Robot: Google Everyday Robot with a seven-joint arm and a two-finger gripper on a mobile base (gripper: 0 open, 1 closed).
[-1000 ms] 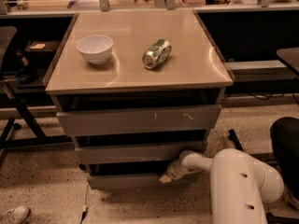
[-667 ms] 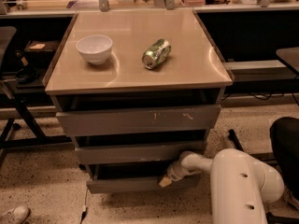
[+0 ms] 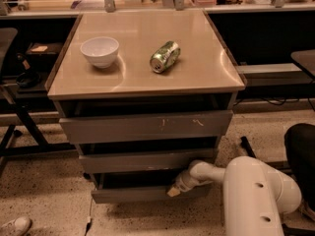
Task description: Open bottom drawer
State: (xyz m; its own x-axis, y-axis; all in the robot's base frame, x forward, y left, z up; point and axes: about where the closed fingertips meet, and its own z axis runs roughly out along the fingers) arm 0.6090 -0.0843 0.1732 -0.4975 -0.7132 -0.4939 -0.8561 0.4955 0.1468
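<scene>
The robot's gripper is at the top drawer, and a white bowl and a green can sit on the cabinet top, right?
Not quite. The camera view shows the gripper at the front of the bottom drawer, not the top one. The white bowl and the green can do sit on the cabinet top.

Dim warm overhead light; glare on tabletop (image 3: 197,68); jaws shadowed at bottom drawer (image 3: 133,194) front.

Plastic claw (image 3: 173,191) at matt bottom drawer (image 3: 133,194)
</scene>
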